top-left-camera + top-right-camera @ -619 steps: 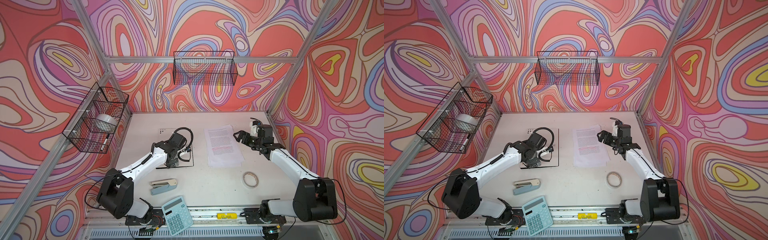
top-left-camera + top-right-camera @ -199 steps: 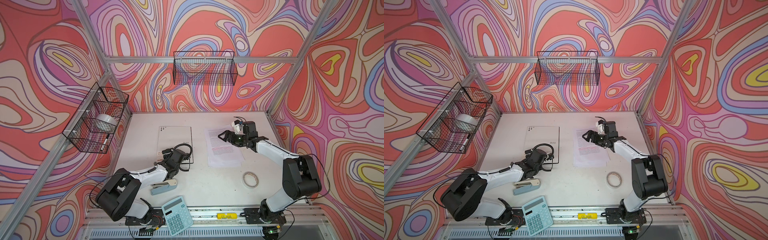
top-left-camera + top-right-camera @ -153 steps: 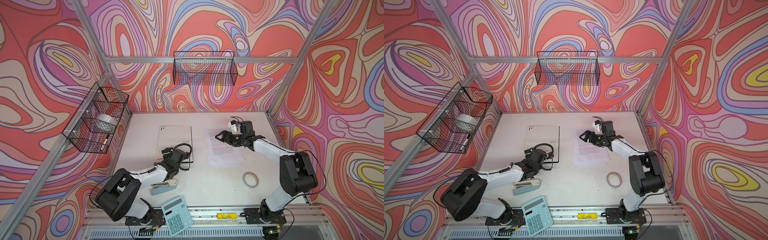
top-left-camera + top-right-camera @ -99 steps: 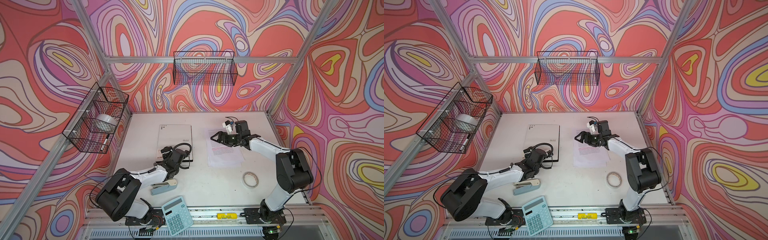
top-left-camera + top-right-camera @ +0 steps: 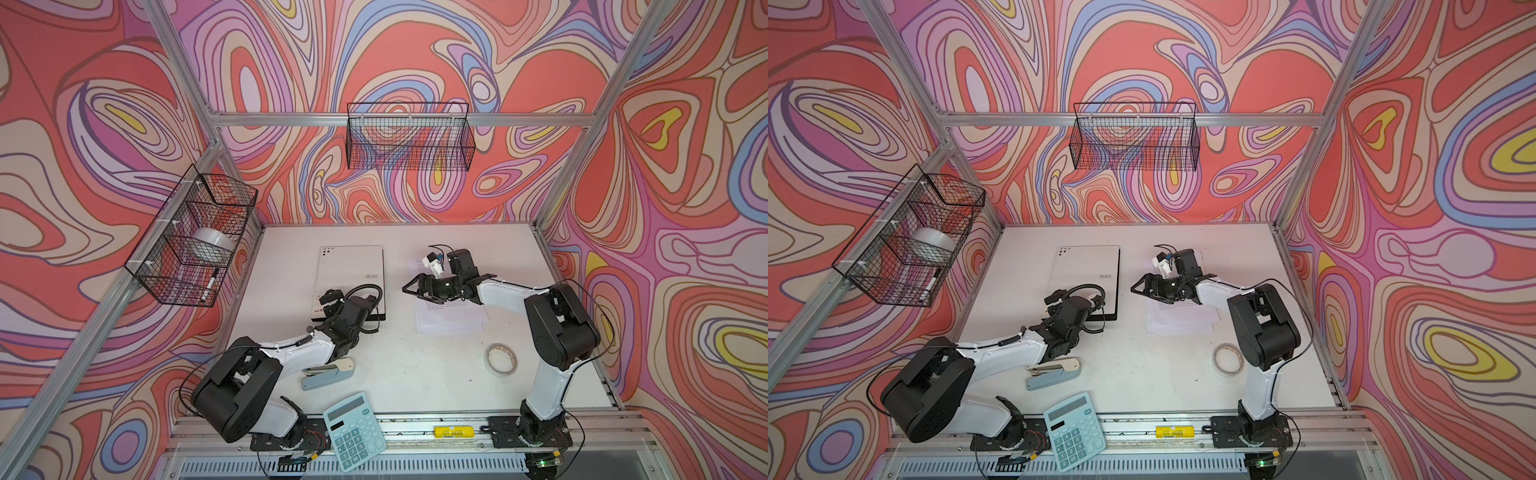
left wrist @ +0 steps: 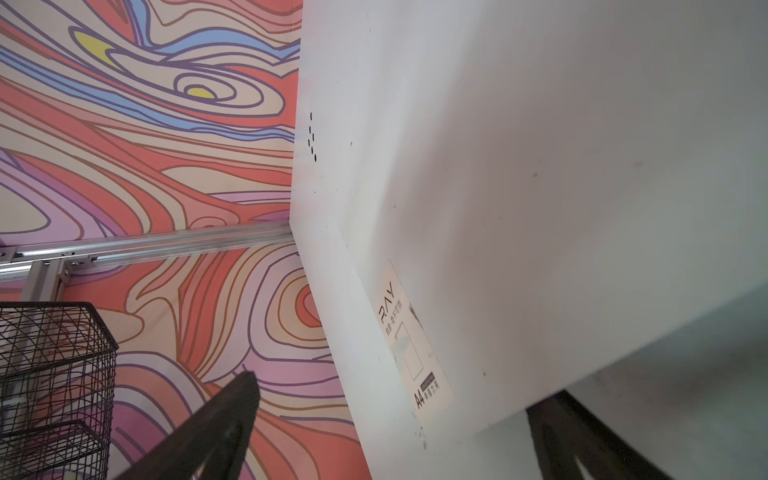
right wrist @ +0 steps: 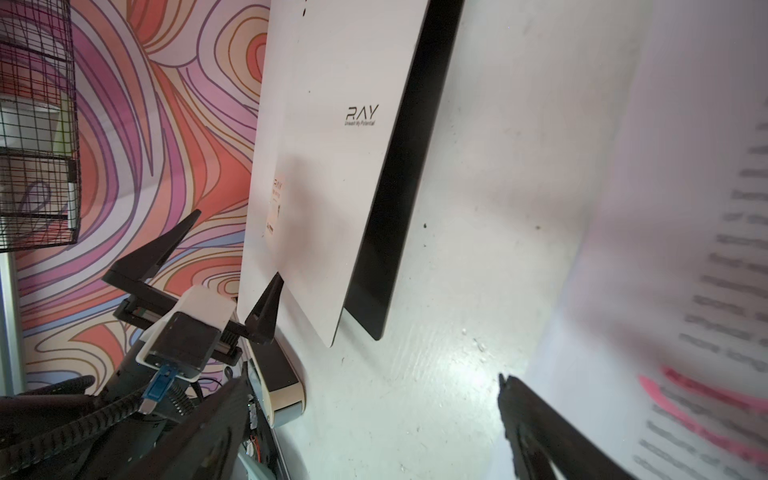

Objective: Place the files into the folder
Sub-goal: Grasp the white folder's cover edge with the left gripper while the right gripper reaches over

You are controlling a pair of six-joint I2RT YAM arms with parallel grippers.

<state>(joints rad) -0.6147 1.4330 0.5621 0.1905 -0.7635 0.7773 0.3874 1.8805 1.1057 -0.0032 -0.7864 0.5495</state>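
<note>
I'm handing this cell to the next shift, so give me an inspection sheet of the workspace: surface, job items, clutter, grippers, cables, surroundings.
Surface: white table, a few small dark specks, nothing spilled.
Job's things: folder lies with its white cover on top and a black edge showing. The files are stacked beside it, apart, not yet filed.
Clutter: stapler, tape ring, calculator lying across the front rail.
Grippers: left gripper open at the folder's near corner. Right gripper open at the files' folder-side edge. Both empty.
Cables: black coiled cable loops over the folder.
Surroundings: side basket holds a white roll and a marker. Back basket: nothing seen.
</note>
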